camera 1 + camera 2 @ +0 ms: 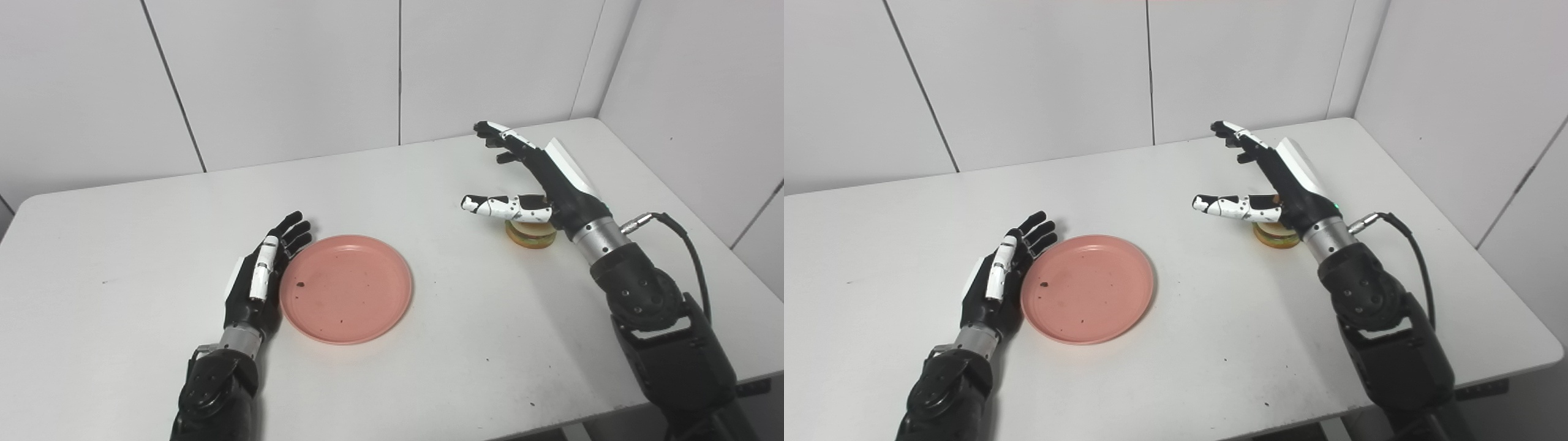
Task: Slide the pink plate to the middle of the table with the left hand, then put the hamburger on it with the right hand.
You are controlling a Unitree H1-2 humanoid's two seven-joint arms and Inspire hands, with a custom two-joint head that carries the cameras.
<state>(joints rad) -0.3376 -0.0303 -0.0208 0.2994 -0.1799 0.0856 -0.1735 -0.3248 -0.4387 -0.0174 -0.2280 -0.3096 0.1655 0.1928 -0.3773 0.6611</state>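
Hamburger [531, 235] half hidden under right hand [539, 184].

Bare table [465, 294] between pink plate [346, 288] and hamburger [531, 234]; right hand [539, 184] overhangs hamburger.

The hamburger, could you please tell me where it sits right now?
The hamburger sits on the white table right of centre, under the open right hand, well to the right of the pink plate.
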